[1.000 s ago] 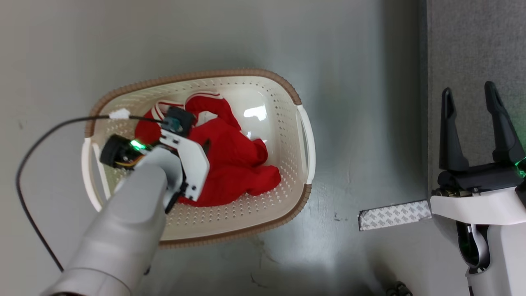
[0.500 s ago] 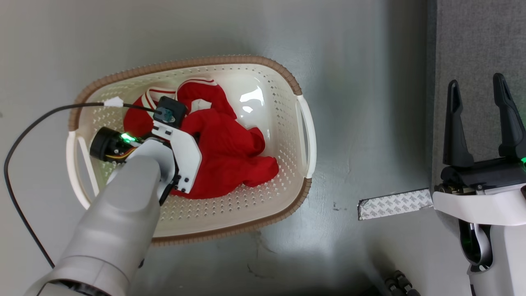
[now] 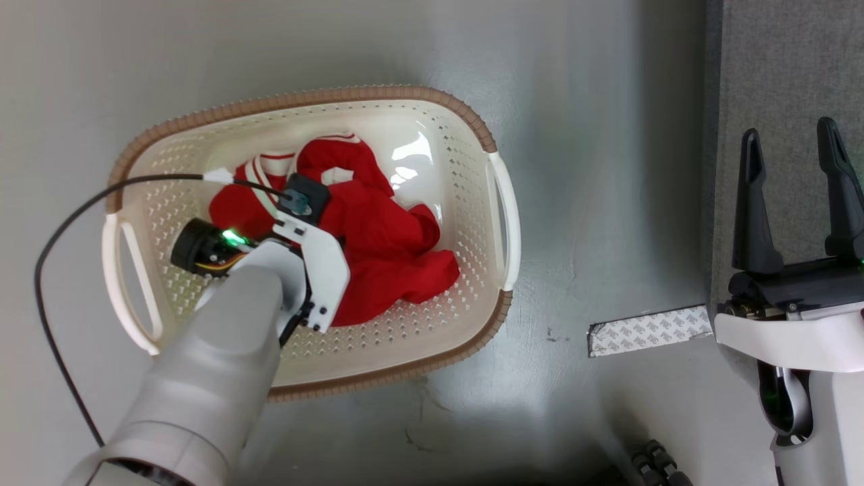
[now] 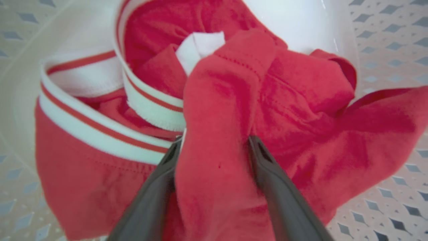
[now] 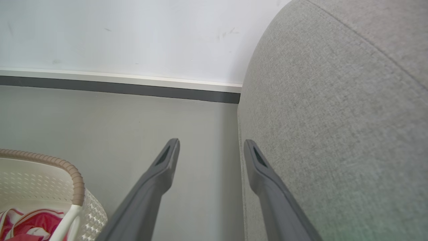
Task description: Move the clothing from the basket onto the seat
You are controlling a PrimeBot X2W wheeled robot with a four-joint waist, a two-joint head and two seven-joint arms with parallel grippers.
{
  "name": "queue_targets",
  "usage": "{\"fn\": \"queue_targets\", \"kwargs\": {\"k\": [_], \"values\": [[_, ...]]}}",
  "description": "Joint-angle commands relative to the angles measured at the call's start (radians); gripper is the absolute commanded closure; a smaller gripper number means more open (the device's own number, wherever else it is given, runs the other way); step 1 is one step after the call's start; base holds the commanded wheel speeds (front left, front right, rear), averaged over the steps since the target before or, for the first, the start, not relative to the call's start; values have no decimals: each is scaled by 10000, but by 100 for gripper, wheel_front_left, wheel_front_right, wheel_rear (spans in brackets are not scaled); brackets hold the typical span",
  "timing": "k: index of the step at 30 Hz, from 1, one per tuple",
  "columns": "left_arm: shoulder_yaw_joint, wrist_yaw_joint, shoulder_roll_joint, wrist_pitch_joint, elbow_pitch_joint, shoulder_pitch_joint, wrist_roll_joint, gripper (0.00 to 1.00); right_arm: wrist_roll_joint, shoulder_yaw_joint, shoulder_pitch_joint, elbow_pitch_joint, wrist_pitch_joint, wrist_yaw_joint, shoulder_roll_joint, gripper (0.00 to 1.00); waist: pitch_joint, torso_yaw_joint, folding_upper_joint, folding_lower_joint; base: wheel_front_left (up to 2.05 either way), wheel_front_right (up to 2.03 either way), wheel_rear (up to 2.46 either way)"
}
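1. The left gripper (image 4: 214, 146) is down inside the oval cream-white perforated plastic basket (image 3: 304, 102). Its two long dark fingers (image 4: 157, 187) stand wide apart, one on each side of a raised fold of the bright red soft garment with white striped trim (image 4: 301, 100).
2. The fold fills the gap between the fingers and touches their inner faces. The jaws are spread about as far as those of the other gripper, so no pinch has closed on the cloth.
3. In the head view the pale grey left forearm (image 3: 216, 364) slants up from the lower left over the near rim of the basket. A green light (image 3: 233, 236) glows at the wrist.
4. A thin black cable (image 3: 67, 223) loops from that wrist out over the basket's left side.
5. The red garment (image 3: 391, 243) lies crumpled on the basket's floor, wholly within its brown rim. Its striped collar band is towards the far left.
6. The right gripper (image 3: 791, 131) hangs free at the lower right, fingers spread and with nothing between them. It is well apart from the basket.
7. Its fingertips (image 5: 172, 147) point along the edge of the large light-grey woven upholstered seat (image 5: 334, 134).
8. The basket stands on the smooth grey floor (image 3: 574, 135), left of the seat (image 3: 783, 67).
9. A strip of patterned silver tape (image 3: 648, 331) lies on the floor against the seat's base.
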Motion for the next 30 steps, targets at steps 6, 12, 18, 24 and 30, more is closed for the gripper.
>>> {"fn": "queue_targets", "kwargs": {"k": [6, 12, 18, 24, 30], "values": [[-322, -147, -137, -213, 41, 199, -324, 100, -4, -318, 205, 465, 102, 10, -63, 0, -259, 48, 0, 1, 0, 0, 0], [-558, -158, -293, -870, -418, 628, -1078, 100, -125, -310, 270, 559, 64, -4, -97, 0, -1056, 146, 0, 1, 0, 0, 0], [-803, -160, -273, -1674, -1203, 1289, -2227, 100, -365, -374, 630, 855, 64, 0, -36, 0, -2400, 447, 0, 1, 0, 0, 0], [-924, -160, -96, -2399, -1997, 2290, -3323, 100, -529, -481, 1270, 1245, 63, 2, -34, 0, -4165, 787, 0, 1, 0, 0, 0], [-980, -162, 82, -2839, -2756, 3457, -4052, 100, -597, -646, 1982, 1559, 64, 2, -34, 0, -5889, 1091, 0, 1, 0, 0, 0]]}}
